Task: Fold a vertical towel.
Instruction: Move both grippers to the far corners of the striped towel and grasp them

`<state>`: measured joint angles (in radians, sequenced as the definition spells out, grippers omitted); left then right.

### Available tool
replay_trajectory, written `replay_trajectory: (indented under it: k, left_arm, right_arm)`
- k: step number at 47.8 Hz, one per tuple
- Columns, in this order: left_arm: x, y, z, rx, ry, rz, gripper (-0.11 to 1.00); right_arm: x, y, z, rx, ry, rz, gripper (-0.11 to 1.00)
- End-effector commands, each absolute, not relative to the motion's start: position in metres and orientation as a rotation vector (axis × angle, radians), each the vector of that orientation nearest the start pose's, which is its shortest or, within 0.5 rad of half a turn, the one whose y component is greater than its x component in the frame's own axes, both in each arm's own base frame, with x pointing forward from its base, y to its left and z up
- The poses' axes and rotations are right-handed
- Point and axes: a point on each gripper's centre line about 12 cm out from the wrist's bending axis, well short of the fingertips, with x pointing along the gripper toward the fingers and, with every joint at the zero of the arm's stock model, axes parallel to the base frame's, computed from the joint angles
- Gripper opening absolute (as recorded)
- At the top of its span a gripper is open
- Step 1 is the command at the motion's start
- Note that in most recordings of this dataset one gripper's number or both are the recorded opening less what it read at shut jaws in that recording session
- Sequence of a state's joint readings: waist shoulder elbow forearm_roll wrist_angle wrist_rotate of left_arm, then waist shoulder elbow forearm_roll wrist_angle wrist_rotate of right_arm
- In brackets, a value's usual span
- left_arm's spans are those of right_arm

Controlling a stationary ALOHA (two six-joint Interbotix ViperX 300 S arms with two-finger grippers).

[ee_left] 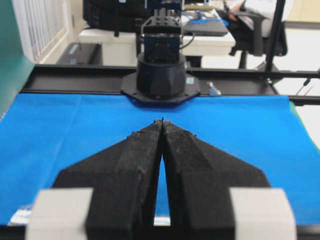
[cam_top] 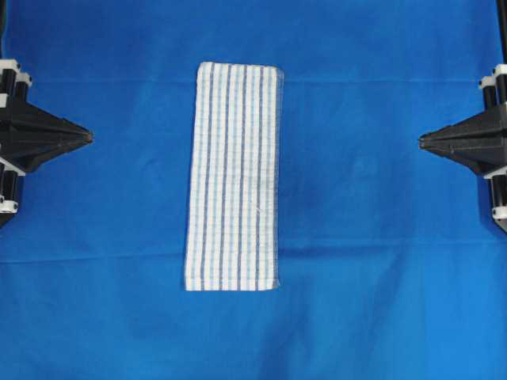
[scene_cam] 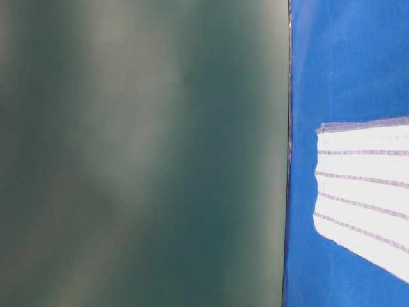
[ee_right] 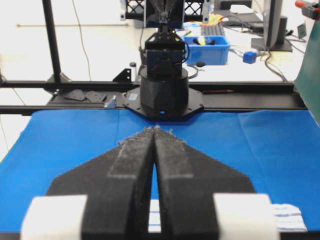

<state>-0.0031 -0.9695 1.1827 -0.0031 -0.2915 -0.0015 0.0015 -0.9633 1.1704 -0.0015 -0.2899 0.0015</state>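
Observation:
The towel (cam_top: 234, 176), white with thin light and dark blue lengthwise stripes, lies flat and unfolded in the middle of the blue sheet (cam_top: 372, 206), long side running front to back. One end of the towel (scene_cam: 367, 188) shows in the table-level view. My left gripper (cam_top: 89, 137) hovers at the left edge, well apart from the towel, its black fingers pressed together with nothing between them. At the right edge my right gripper (cam_top: 421, 141) is shut and empty too. In the wrist views the left gripper (ee_left: 162, 121) and the right gripper (ee_right: 154, 130) point at the opposite arm's base, and a strip of towel (ee_right: 290, 216) shows below.
A large blurred dark green surface (scene_cam: 140, 153) fills the left of the table-level view. The opposite arm bases (ee_left: 161, 75) (ee_right: 163, 82) stand on black rails past the sheet's edges. Desks, chairs and a blue bin (ee_right: 207, 47) lie beyond the table.

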Motion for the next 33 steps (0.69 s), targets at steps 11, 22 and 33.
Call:
replay_trajectory:
  k: [11,22,33]
  left_arm:
    - [0.218,0.022,0.29,-0.068,0.0,0.104,0.0]
    - [0.239,0.056,0.261,-0.084,0.123,0.239,0.0]
    - [0.259,0.098,0.219,-0.122,0.276,0.378,0.02]
  right_arm:
    - [0.224,-0.026,0.3,0.038,0.021,-0.119,0.0]
    - [0.253,-0.066,0.274,0.071,0.169,-0.261,0.0]
    - [0.284,-0.112,0.239,0.091,0.322,-0.378,0.01]
